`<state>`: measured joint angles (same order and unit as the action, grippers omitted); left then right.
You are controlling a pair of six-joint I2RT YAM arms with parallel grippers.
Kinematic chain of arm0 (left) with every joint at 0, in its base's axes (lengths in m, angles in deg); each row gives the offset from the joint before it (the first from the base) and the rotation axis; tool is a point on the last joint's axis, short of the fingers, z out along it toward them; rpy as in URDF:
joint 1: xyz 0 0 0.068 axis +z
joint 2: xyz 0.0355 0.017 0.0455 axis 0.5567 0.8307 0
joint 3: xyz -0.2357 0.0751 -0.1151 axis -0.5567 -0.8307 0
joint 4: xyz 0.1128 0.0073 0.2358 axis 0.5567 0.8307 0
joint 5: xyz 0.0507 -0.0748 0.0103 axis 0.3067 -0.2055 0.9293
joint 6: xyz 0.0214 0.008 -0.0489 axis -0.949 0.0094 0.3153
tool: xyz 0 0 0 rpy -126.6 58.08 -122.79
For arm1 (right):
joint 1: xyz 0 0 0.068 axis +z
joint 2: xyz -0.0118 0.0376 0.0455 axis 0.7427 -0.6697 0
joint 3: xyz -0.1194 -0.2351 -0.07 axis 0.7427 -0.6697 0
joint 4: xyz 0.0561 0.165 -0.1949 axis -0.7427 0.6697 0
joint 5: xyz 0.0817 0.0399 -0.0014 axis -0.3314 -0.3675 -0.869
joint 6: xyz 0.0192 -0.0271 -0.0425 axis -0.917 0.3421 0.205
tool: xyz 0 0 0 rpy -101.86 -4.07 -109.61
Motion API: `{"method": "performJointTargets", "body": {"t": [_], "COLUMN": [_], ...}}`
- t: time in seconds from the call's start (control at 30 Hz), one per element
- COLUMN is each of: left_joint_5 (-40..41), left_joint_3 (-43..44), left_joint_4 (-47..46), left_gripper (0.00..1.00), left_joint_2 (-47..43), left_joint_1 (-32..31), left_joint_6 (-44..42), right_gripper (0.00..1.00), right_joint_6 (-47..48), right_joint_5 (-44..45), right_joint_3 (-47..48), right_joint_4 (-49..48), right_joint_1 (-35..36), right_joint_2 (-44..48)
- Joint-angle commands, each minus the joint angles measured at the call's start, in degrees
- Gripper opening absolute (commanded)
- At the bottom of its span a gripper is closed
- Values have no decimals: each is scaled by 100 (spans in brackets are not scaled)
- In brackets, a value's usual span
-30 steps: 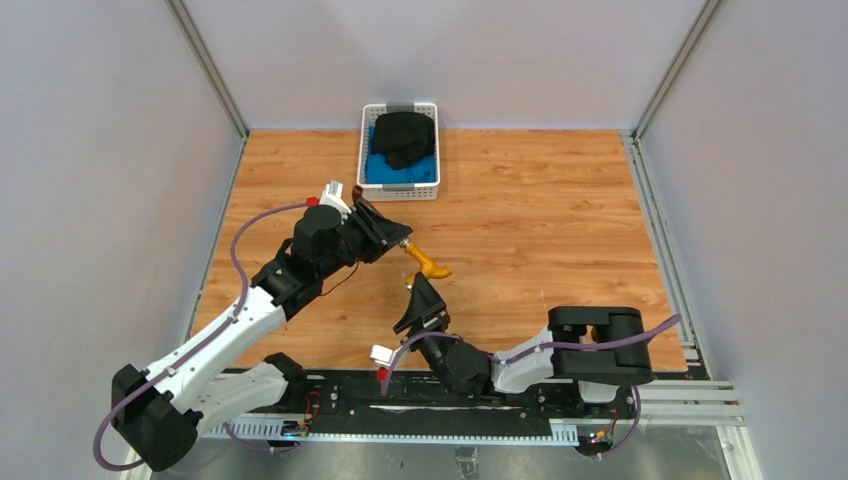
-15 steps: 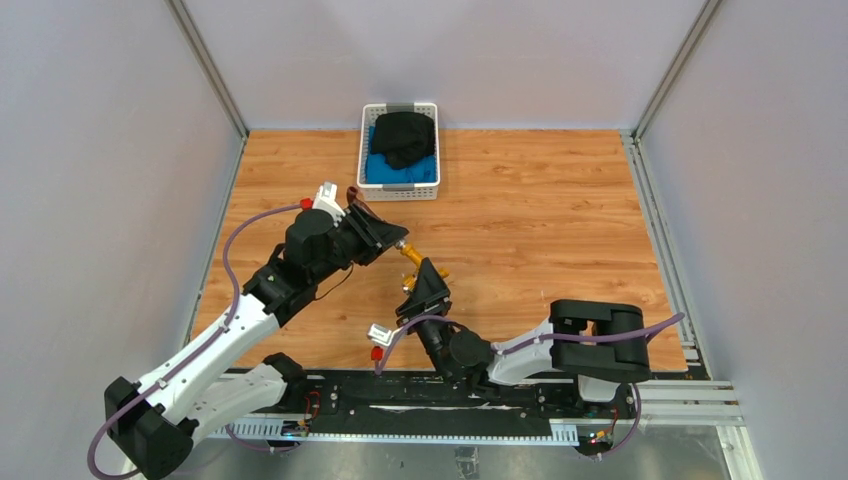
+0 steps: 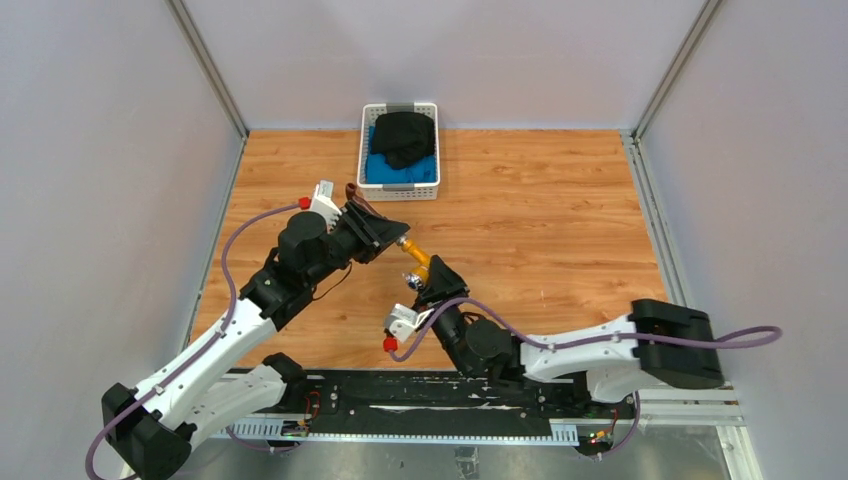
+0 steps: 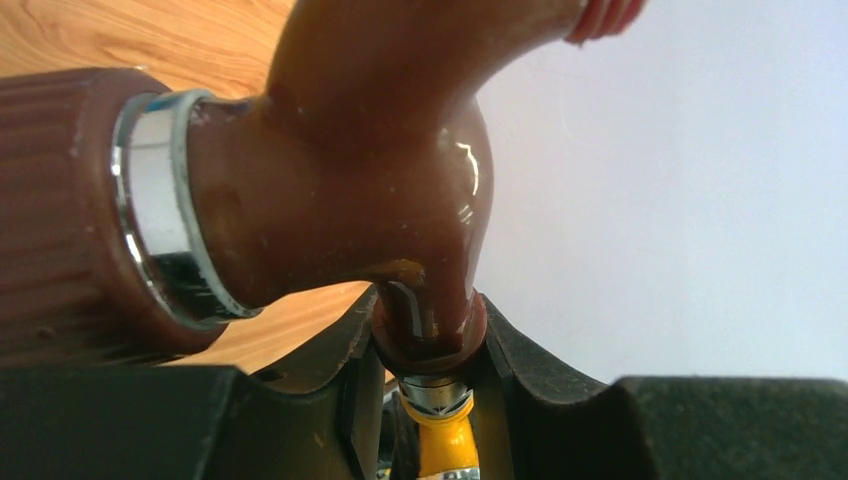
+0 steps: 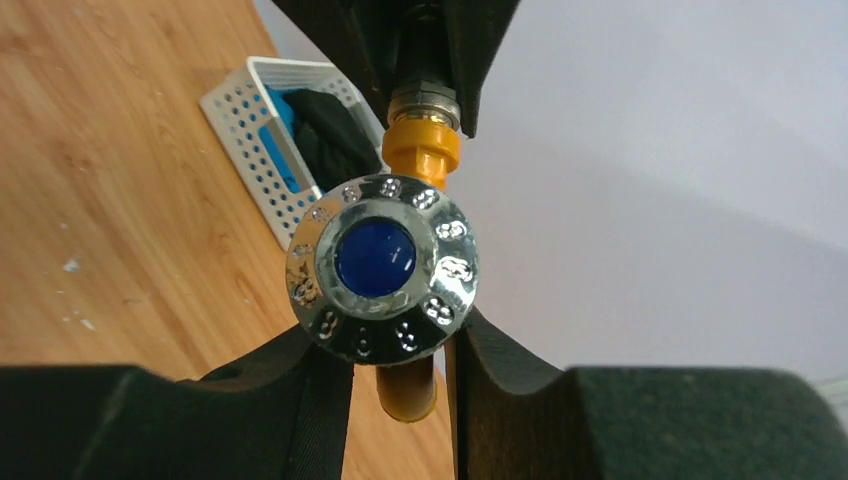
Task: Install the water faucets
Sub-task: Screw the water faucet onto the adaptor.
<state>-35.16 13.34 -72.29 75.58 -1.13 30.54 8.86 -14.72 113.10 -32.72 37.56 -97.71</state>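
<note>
Grip was firm on both sides: left claw (image 4: pixel 425 352), almost shut, held brown faucet (image 4: pixel 350 180) by neck; right claw (image 5: pixel 400 372), narrow too, pinched yellow faucet (image 5: pixel 421 150) at knob (image 5: pixel 380 265); 2 faucets joined.

Noted blue-centred silvery knob (image 5: pixel 380 265) on yellow faucet (image 5: pixel 420 150), spout flanked by right gripper (image 5: pixel 400 385) fingers; contact unclear. White basket (image 5: pixel 250 140) behind.

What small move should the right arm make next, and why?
Probably open the right gripper to release the yellow faucet. Its fingers flank the yellow body below the blue-centred knob, but firm contact is unclear, while the left gripper is shut on the brown faucet at the other end, ready to hold both.
</note>
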Motion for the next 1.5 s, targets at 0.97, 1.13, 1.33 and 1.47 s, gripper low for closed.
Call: {"method": "performJointTargets", "body": {"t": [0.97,1.13,1.33,1.47], "left_joint_5": [620,856,961,985], "left_joint_3": [-848,-828,-711,-624], "left_joint_4": [-1403,-1150,-954,-766], "left_gripper": [0,0,0,0], "left_joint_2": [-975,-1127,-1182,-1187], "left_joint_1": [11,11,12,14], "left_joint_6": [-582,-356,-181,-223], "right_gripper": [47,51,57,70], "right_joint_6": [-8801,-6724,-4555,-3574], "right_joint_5": [-5728,-4215,-2470,-1945], "right_joint_3": [678,-52,-536,-522], "right_joint_4": [4857,4251,2565,1362], "right_joint_1": [-2428,-1700,-666,-353], "right_joint_2": [3499,3988,3346,2540]}}
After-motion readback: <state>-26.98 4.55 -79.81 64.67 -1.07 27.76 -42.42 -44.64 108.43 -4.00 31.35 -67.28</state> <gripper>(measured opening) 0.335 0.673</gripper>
